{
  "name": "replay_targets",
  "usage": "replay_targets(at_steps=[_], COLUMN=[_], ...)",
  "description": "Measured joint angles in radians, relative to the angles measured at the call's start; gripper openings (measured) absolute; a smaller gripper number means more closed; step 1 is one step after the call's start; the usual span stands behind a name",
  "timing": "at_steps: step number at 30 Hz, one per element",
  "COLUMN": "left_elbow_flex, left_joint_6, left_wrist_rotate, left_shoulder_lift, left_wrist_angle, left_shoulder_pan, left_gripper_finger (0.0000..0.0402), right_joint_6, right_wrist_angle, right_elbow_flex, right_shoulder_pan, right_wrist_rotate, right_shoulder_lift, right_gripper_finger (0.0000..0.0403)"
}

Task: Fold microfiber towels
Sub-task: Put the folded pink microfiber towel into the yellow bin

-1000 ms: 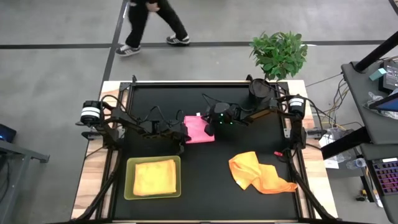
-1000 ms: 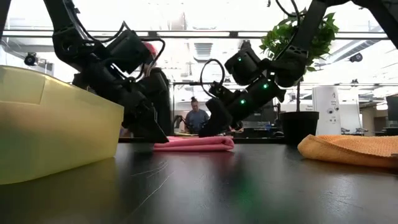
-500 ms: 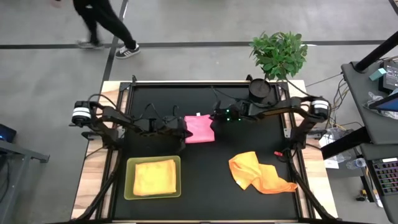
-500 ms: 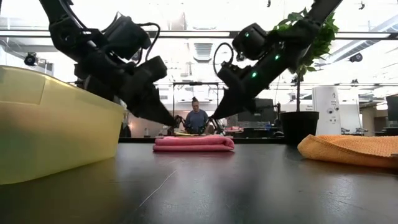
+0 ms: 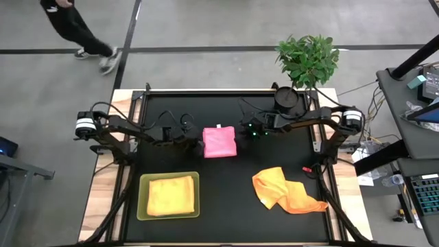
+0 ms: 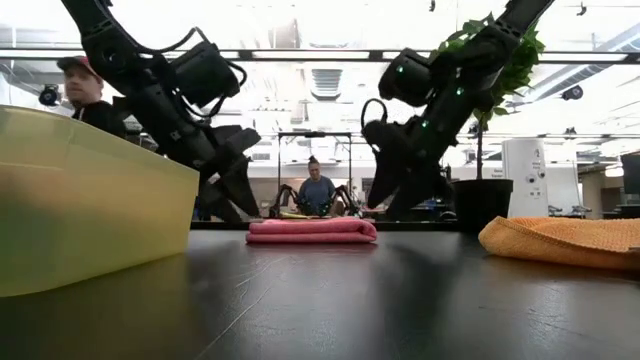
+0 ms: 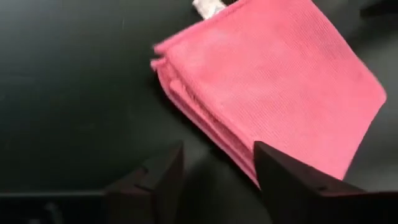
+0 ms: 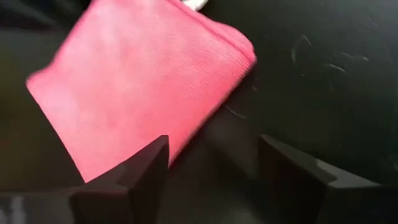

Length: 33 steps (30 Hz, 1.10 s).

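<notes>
Pink towel (image 5: 219, 142) lying folded flat mid-table, layered edges visible in the left wrist view, small white tag (image 7: 208, 6) at its far edge. No contact from either arm. Left gripper (image 5: 184, 138) just beside the pink towel on the left side, fingers spread with nothing between them (wrist view confirms the gap). Right gripper (image 5: 248, 129) just beside it on the right side, likewise released and empty.

Changed over the last second: was pinched/pressed at the towel's two sides, then lifted with fingertips hanging over its edges, now backed off to either side and clear of it. Towel shape unchanged through the retreat, stack held square, no spring-back seen.

Reads as: pink fold finished, release done, arms clearing. Probably the hand-off point to the next cloth.

Relative to the pink towel: lime-green tray (image 5: 143, 206) nearer the front and to the left, well apart, with a folded yellow towel (image 5: 170, 195) inside. Orange towel (image 5: 286, 191) to the front right, well apart, crumpled and unfolded (likely next job). Potted plant (image 5: 307, 58) beyond the right gripper at the table's back edge.

Person (image 5: 77, 29) walking on the floor beyond the table; another person (image 6: 317, 190) farther back in the low view. Neither near the workspace.

Risk: a finger snagging the stack edge on the way out.
</notes>
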State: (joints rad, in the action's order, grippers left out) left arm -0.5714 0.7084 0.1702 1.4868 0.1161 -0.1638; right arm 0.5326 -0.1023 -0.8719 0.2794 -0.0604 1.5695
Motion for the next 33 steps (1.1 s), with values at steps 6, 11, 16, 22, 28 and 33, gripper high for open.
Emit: replay_targets(at_steps=[6, 11, 16, 22, 28, 33], left_elbow_flex=[-0.001, 0.0, -0.008, -0.015, -0.018, -0.029], left_joint_6=[0.098, 0.124, 0.124, 0.123, 0.129, 0.146], left_wrist_rotate=[0.004, 0.017, 0.022, 0.015, 0.026, 0.031], left_shoulder_lift=[0.019, 0.077, 0.124, 0.13, 0.144, 0.199], left_wrist_angle=[0.017, 0.083, 0.155, 0.165, 0.173, 0.25], left_shoulder_pan=[0.001, 0.001, 0.001, 0.001, 0.002, 0.005], left_gripper_finger=[0.0236, 0.0242, 0.0242, 0.0242, 0.0242, 0.0242], right_joint_6=[0.034, 0.053, 0.069, 0.073, 0.072, 0.07], right_wrist_angle=[0.104, 0.165, 0.187, 0.268, 0.325, 0.329], right_elbow_flex=[0.001, 0.001, 0.0, 0.0, 0.0, 0.0], right_shoulder_pan=[-0.005, -0.009, -0.019, -0.031, -0.038, -0.037], right_wrist_rotate=[-0.004, -0.052, -0.052, -0.076, -0.082, -0.081], right_shoulder_lift=[0.061, 0.101, 0.134, 0.163, 0.177, 0.188], right_gripper_finger=[0.026, 0.0271, 0.0272, 0.0267, 0.0253, 0.0241])
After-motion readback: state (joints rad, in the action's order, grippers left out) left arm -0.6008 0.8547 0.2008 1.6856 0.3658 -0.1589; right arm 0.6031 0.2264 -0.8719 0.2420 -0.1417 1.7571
